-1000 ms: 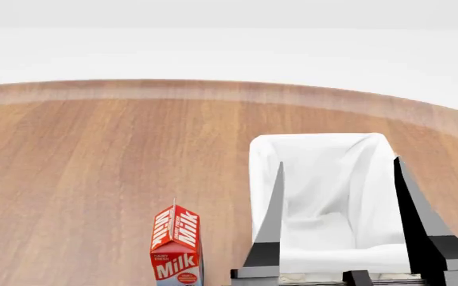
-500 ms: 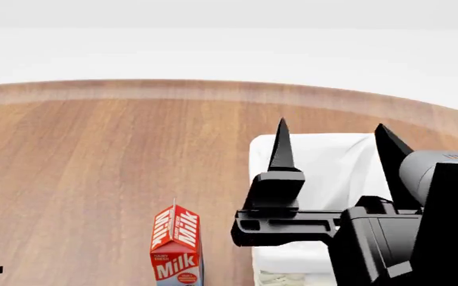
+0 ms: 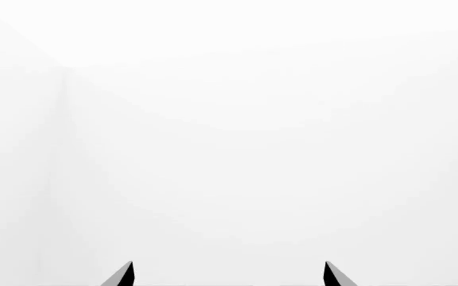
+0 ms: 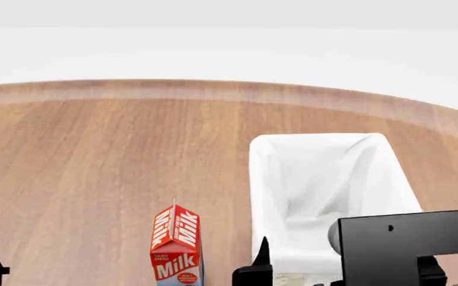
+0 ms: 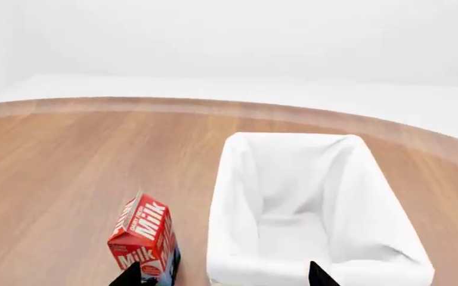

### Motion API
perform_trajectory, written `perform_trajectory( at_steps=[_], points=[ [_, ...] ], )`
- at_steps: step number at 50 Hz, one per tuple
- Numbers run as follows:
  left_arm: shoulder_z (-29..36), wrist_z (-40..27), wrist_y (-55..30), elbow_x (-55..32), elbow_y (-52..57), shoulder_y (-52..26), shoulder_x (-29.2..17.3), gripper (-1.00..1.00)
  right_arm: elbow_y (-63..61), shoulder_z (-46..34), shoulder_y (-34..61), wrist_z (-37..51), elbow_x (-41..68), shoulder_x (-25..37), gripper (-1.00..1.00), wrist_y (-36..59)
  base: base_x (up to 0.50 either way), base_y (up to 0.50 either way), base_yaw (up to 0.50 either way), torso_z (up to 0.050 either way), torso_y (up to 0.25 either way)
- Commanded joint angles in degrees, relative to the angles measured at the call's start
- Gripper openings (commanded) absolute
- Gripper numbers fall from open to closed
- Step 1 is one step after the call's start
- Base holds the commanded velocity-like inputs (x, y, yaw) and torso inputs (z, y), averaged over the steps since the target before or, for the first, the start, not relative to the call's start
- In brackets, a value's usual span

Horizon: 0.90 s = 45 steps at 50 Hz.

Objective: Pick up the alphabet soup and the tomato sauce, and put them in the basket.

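Basket: on the desk, long axis running away from us, just ahead of our right end effector, spread wide and empty; left end effector likewise wide; neither can shows in any view.

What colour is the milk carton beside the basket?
Red with white lettering; the milk carton shows best in the right wrist view.

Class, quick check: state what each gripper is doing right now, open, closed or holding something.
Left gripper: open, fingertips apart, holding nothing.
Right gripper: open, fingertips apart, holding nothing, near the basket.
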Motion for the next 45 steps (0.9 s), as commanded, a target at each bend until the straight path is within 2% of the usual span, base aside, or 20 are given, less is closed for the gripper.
perform_trajectory(
  at_steps=[1,15,32,45],
  points=[
    [0.7,-0.3,-0.2,0.4,0.4,0.2,-0.3,1.0,-3.4,-2.1,-7.7,1.7,0.4,1.5,1.0,0.1,0.0,0.0,0.0,0.0,0.0],
    [0.7,-0.7,-0.5,0.2,0.2,0.0,-0.6,1.0,-7.5,-2.5,-18.2,2.6,-1.8,3.2,1.0,-1.5,0.0,0.0,0.0,0.0,0.0],
    [0.6,-1.3,-0.8,-0.2,0.8,0.0,-1.0,1.0,-7.7,-3.1,-31.9,-2.4,-13.2,4.4,1.0,-1.8,0.0,0.0,0.0,0.0,0.0],
    [1.2,-1.6,-0.4,0.0,0.3,0.1,-1.2,1.0,-7.6,-4.9,-36.9,-4.7,-18.6,4.2,1.0,-1.5,0.0,0.0,0.0,0.0,0.0]
  ],
)
